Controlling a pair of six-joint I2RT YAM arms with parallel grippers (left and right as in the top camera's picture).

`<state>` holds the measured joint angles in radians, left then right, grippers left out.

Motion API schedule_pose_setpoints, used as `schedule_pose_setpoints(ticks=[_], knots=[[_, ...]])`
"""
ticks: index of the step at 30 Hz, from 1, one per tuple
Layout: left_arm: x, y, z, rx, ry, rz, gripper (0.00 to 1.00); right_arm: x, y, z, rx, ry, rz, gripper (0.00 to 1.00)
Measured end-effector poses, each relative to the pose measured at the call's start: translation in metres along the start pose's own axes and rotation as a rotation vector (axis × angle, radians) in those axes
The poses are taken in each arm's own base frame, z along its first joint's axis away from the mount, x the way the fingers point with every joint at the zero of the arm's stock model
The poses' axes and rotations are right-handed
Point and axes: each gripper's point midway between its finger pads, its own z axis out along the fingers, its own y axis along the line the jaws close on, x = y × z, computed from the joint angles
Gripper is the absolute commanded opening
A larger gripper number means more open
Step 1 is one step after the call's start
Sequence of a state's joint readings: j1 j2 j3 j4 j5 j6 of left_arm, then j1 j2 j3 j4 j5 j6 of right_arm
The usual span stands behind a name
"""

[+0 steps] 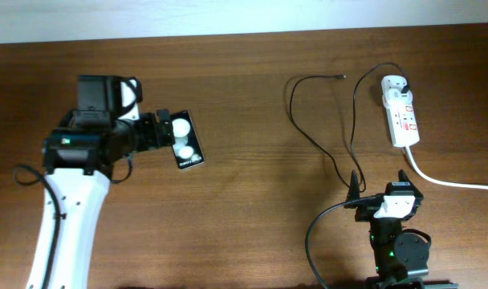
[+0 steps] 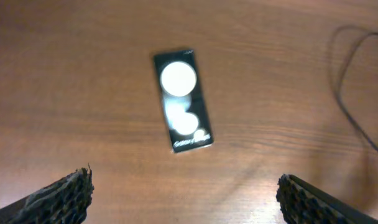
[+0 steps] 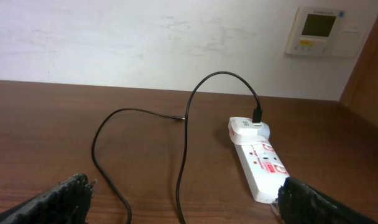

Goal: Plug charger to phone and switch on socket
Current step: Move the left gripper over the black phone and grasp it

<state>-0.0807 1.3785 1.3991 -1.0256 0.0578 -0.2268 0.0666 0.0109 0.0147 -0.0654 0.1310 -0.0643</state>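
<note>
Near the phone (image 2: 182,101) we're hovering left gripper (image 2: 186,183), right gripper (image 3: 186,186) parked, both spread wide; off-centre closing risking a skid.

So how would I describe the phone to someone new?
On the wooden table, just beyond the open left gripper, lies the phone. It is a flat glossy black rectangle with two white round spots, unlike the white socket and thin cable to the right.
</note>
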Motion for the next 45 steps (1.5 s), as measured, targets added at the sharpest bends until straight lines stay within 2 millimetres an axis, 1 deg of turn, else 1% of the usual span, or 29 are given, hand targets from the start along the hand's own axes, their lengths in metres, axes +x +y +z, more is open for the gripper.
schedule_pose_setpoints(ticks=[2, 4, 6, 8, 9, 10, 12, 15, 17, 21, 24, 28, 32, 36, 41, 42, 44, 45], knots=[[0.002, -0.007, 0.000, -0.043, -0.003, -0.016, 0.99, 0.000, 0.000, 0.000, 0.000, 0.000, 0.000, 0.98], [-0.006, -0.012, 0.002, -0.056, -0.009, -0.028, 0.99, 0.000, 0.000, 0.000, 0.000, 0.000, 0.000, 0.98], [-0.015, -0.014, 0.013, -0.069, 0.003, -0.048, 0.99, 0.000, 0.000, 0.000, 0.000, 0.000, 0.000, 0.98], [-0.019, -0.014, 0.032, -0.086, 0.044, -0.064, 0.99, 0.000, 0.000, 0.000, 0.000, 0.000, 0.000, 0.98], [-0.018, -0.014, 0.045, -0.096, 0.077, -0.071, 0.99, 0.000, 0.000, 0.000, 0.000, 0.000, 0.000, 0.98], [-0.010, -0.013, 0.070, -0.111, 0.144, -0.082, 0.99, 0.000, 0.000, 0.000, 0.000, 0.000, 0.000, 0.98], [0.000, -0.012, 0.096, -0.119, 0.212, -0.104, 0.99, 0.000, 0.000, 0.000, 0.000, 0.000, 0.000, 0.98], [0.007, -0.013, 0.123, -0.122, 0.258, -0.121, 0.99, 0.000, 0.000, 0.000, 0.000, 0.000, -0.001, 0.98], [0.012, -0.011, 0.144, -0.129, 0.285, -0.123, 0.99, 0.000, 0.000, 0.000, 0.000, 0.000, 0.000, 0.98], [0.026, -0.007, 0.182, -0.146, 0.340, -0.127, 0.99, 0.000, 0.000, 0.000, 0.000, 0.000, 0.000, 0.98], [0.028, -0.007, 0.195, -0.149, 0.346, -0.129, 0.99, 0.000, 0.000, 0.000, 0.000, 0.000, 0.000, 0.98], [0.037, -0.004, 0.212, -0.160, 0.374, -0.130, 0.99, 0.000, 0.000, 0.000, 0.000, 0.000, 0.000, 0.98], [0.055, 0.004, 0.237, -0.189, 0.429, -0.129, 0.99, 0.000, 0.000, 0.000, 0.000, 0.000, 0.000, 0.98], [0.049, 0.000, 0.240, -0.175, 0.402, -0.131, 0.99, 0.000, 0.000, 0.000, 0.000, 0.000, 0.000, 0.98], [0.049, 0.000, 0.240, -0.175, 0.402, -0.131, 1.00, 0.000, 0.000, 0.000, 0.000, 0.000, 0.000, 0.98], [0.049, 0.000, 0.240, -0.175, 0.402, -0.131, 0.97, 0.000, 0.000, 0.000, 0.000, 0.000, 0.000, 0.98], [0.050, 0.001, 0.240, -0.177, 0.407, -0.130, 0.88, 0.000, 0.000, 0.000, 0.000, 0.000, 0.000, 0.98], [0.050, 0.001, 0.240, -0.179, 0.409, -0.133, 0.87, 0.000, 0.000, 0.000, 0.000, 0.000, 0.000, 0.98]])
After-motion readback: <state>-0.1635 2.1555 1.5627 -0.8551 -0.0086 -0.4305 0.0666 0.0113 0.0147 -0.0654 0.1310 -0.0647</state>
